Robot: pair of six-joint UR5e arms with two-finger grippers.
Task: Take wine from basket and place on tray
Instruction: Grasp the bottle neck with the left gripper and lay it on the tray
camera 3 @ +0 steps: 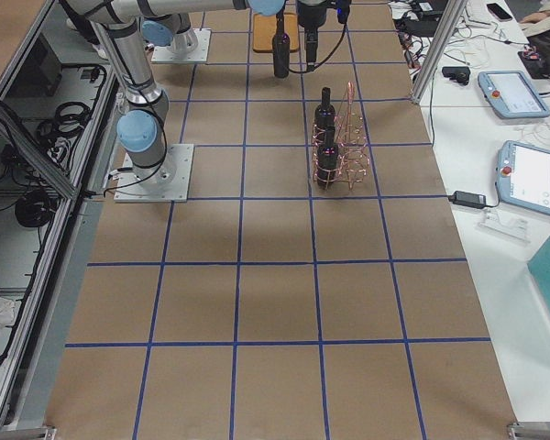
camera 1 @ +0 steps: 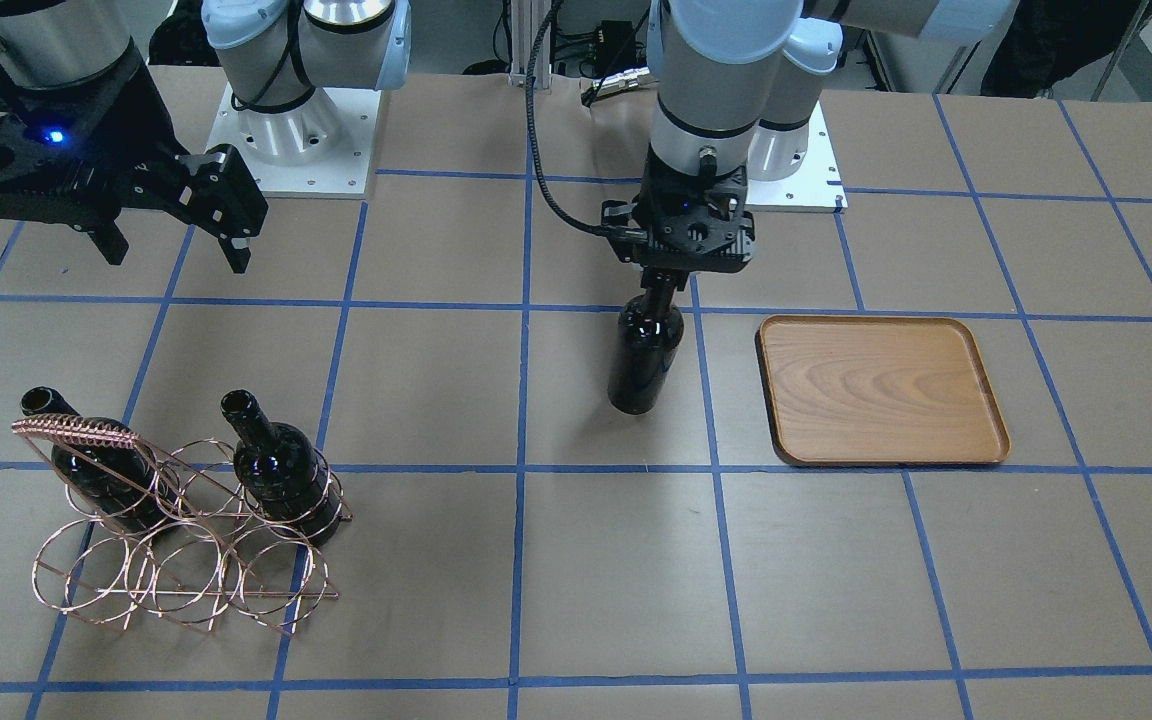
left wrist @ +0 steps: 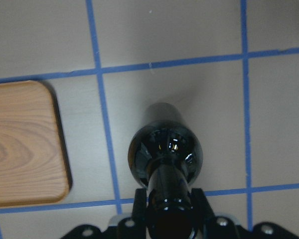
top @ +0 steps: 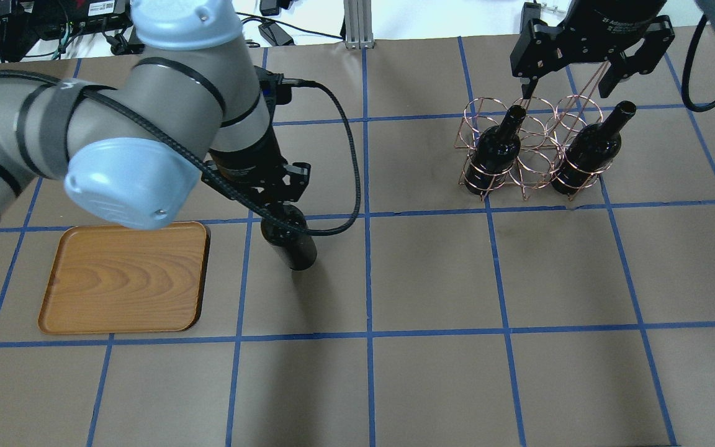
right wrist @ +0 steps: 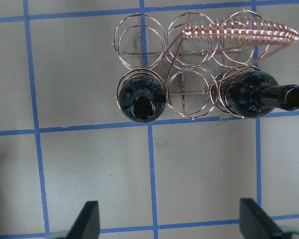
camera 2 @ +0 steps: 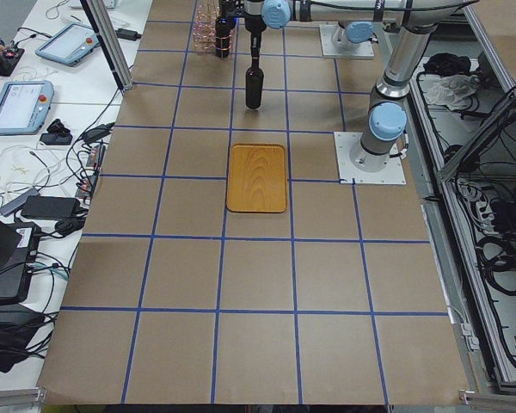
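My left gripper is shut on the neck of a near-black wine bottle and holds it upright just left of the wooden tray. The left wrist view shows the bottle from above, with the tray's corner beside it. I cannot tell whether the bottle's base touches the table. The copper wire basket holds two more bottles. My right gripper is open and empty above the basket.
The brown table carries a grid of blue tape lines. The arm bases stand on white plates at the robot's side. The tray has nothing on it.
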